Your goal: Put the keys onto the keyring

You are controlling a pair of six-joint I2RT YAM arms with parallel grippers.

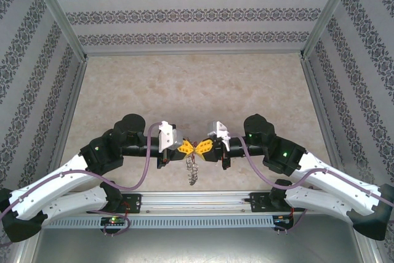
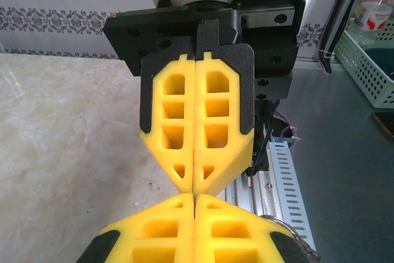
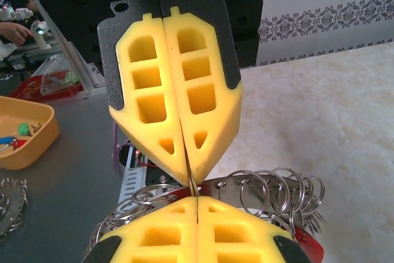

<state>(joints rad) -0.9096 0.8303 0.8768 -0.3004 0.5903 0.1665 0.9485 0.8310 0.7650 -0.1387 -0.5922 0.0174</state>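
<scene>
Both grippers meet tip to tip high over the near middle of the table. In the top view my left gripper [image 1: 186, 147] and right gripper [image 1: 204, 146] are both shut, and the keyring [image 1: 192, 167] dangles below their tips. In the right wrist view the keyring [image 3: 271, 183], a grey band strung with several wire loops, curves behind my shut right gripper [image 3: 197, 198]. A thin metal sliver runs from it up into the shut left gripper [image 3: 189, 180]. A red piece [image 3: 309, 246] peeks out under the loops; I cannot tell if it is a key. Keyring wire [image 2: 295, 233] shows beside the left gripper [image 2: 195, 196].
The aluminium rail [image 1: 197, 200] with the arm bases runs just below the grippers. An orange tray [image 3: 24, 133] with small items and loose rings [image 3: 9, 204] sit off the table. A white basket [image 2: 369, 66] stands beside the table. Patterned walls enclose the marbled table [image 1: 197, 84].
</scene>
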